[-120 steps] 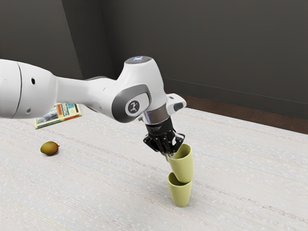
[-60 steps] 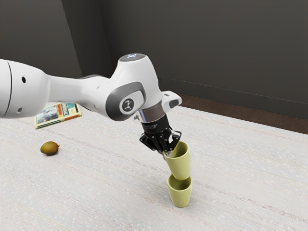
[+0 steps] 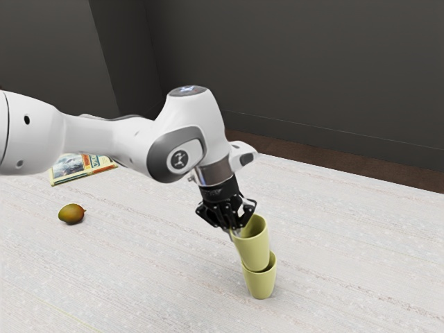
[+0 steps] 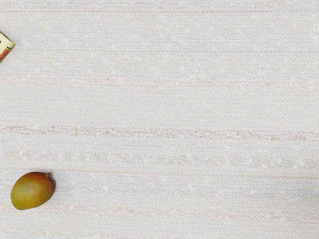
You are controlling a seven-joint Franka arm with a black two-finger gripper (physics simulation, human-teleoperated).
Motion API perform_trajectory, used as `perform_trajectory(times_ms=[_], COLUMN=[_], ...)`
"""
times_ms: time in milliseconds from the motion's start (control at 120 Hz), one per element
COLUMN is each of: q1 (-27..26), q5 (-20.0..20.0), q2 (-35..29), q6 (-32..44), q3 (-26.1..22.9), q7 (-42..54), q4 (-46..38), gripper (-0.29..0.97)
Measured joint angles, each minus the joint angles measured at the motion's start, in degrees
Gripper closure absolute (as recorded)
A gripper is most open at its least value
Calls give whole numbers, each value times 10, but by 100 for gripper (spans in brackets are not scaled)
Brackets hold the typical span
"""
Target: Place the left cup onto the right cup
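Two yellow-green cups stand stacked near the table's front in the exterior view. The upper cup (image 3: 252, 243) leans toward the exterior view's left and sits partly down inside the lower cup (image 3: 261, 280), which stands upright on the white cloth. My black gripper (image 3: 234, 223) is at the upper cup's rim on its left side, shut on that rim.
A mango (image 3: 71, 213) lies on the cloth at the exterior view's left, seen also in the wrist view as mango (image 4: 32, 190). A magazine (image 3: 80, 166) lies at the far left edge of the table, its corner (image 4: 4, 46) in the wrist view.
My hand has moved down and slightly toward the exterior view's left with the upper cup, which has sunk deeper into the lower cup.
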Motion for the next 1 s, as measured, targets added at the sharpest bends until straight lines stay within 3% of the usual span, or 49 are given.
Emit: perform_trajectory(times_ms=[83, 275, 442, 533, 700, 858, 1000], q1=[0, 0, -4, -6, -9, 23, 80], q5=[-2, -8, -8, 4, 75, 126, 154], q2=[-1, -1, -8, -39, -97, -76, -51], q6=[0, 2, 1, -3, -65, -184, -238], q3=[0, 0, 1, 1, 0, 0, 5], q7=[-1, 1, 2, 2, 26, 92, 150], q4=[-2, -2, 1, 3, 64, 204, 255], gripper=[77, 36, 17, 12, 6, 4, 3])
